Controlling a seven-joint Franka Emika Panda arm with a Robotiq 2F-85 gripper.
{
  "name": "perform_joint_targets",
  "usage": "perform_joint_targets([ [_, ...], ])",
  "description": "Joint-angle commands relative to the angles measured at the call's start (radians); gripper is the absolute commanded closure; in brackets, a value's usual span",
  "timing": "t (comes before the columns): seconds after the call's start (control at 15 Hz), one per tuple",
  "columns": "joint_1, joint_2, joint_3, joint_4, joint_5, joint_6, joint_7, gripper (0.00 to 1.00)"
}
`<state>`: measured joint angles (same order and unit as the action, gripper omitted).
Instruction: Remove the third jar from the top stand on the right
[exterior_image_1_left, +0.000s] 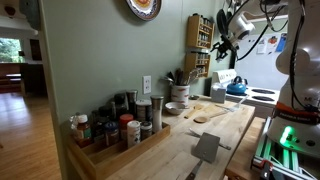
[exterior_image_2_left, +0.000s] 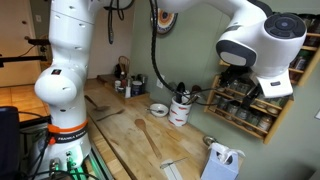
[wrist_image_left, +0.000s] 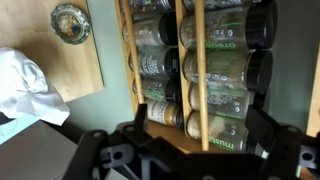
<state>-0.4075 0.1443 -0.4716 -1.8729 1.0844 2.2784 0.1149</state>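
The light-wood spice rack (exterior_image_1_left: 200, 45) hangs on the green wall; it also shows in an exterior view (exterior_image_2_left: 250, 108). In the wrist view the rack (wrist_image_left: 190, 60) appears turned sideways, with rows of small black-lidded jars behind wooden bars. My gripper (exterior_image_1_left: 224, 36) is close in front of the rack's upper part. In the wrist view my gripper (wrist_image_left: 200, 145) is open, its dark fingers on either side of the nearest jars. A jar with a label starting "must" (wrist_image_left: 225, 135) lies between them, not gripped. Which tier this is cannot be told from the wrist view.
A low wooden crate of larger spice bottles (exterior_image_1_left: 115, 135) stands on the wooden counter (exterior_image_1_left: 180, 150). A utensil holder (exterior_image_1_left: 178, 90), a wooden spoon (exterior_image_1_left: 205, 115), a spatula (exterior_image_1_left: 207, 148) and a blue kettle (exterior_image_1_left: 237, 87) are on or beside it. A small bowl (exterior_image_2_left: 158, 109) sits near the wall.
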Motion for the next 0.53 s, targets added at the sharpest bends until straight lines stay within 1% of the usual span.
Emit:
perform_joint_targets([
  [0.0,-0.022,0.002,0.022,0.006,-0.005,0.0,0.006,0.0],
  [0.07,-0.023,0.002,0.022,0.007,-0.005,0.0,0.007,0.0],
  [0.13,-0.021,0.004,0.03,0.013,0.024,0.011,-0.027,0.0],
  [0.27,-0.019,0.004,0.041,0.023,0.041,0.013,-0.048,0.0],
  [0.47,-0.015,0.005,0.06,0.037,0.051,0.015,-0.073,0.0],
])
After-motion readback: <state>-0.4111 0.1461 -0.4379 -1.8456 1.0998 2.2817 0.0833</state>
